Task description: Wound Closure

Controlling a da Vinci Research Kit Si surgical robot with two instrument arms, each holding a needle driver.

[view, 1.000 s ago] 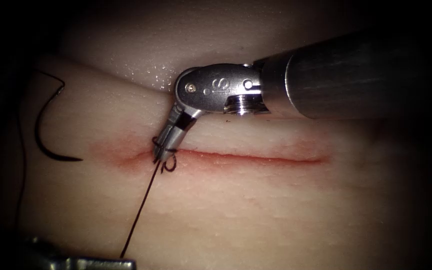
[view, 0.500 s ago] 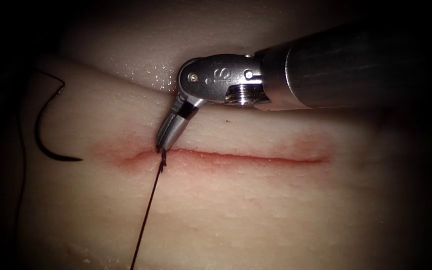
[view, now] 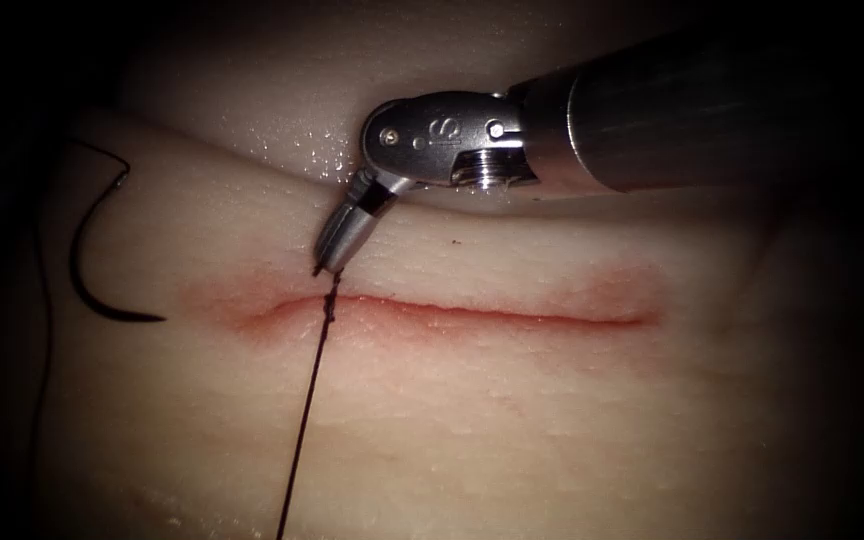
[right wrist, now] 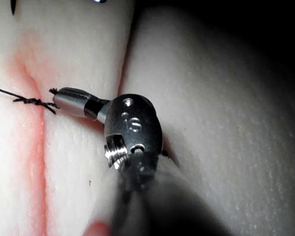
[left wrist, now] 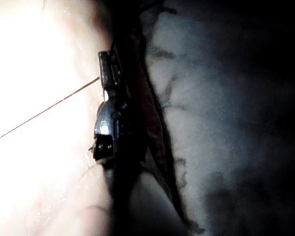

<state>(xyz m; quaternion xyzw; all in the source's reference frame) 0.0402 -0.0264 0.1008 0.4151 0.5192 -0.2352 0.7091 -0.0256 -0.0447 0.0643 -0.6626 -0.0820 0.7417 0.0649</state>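
Observation:
My right tool (view: 320, 266) comes in from the right and points down at the left end of the cut (view: 492, 315). Its jaws are shut on the short thread end just above the knot (view: 330, 305). The knot sits tight on the cut. From it the long thread (view: 304, 430) runs taut and straight toward the lower edge. The curved needle (view: 77, 270) lies free on the tissue left of the cut, held by neither tool. In the right wrist view the right tool (right wrist: 58, 97) sits beside the knot (right wrist: 32, 101). In the left wrist view the left tool (left wrist: 106, 61) holds the taut thread (left wrist: 44, 112).
The tissue (view: 552, 420) has a reddened band along the cut. A second strand of thread (view: 44, 330) trails from the needle down the far left. The right tool's thick shaft (view: 712, 120) spans the upper right above the tissue.
The thread loops around the right jaws slid off and tightened into a knot on the cut. The right tool lifted slightly. The left tool drew the long thread down, out of the endoscope view.

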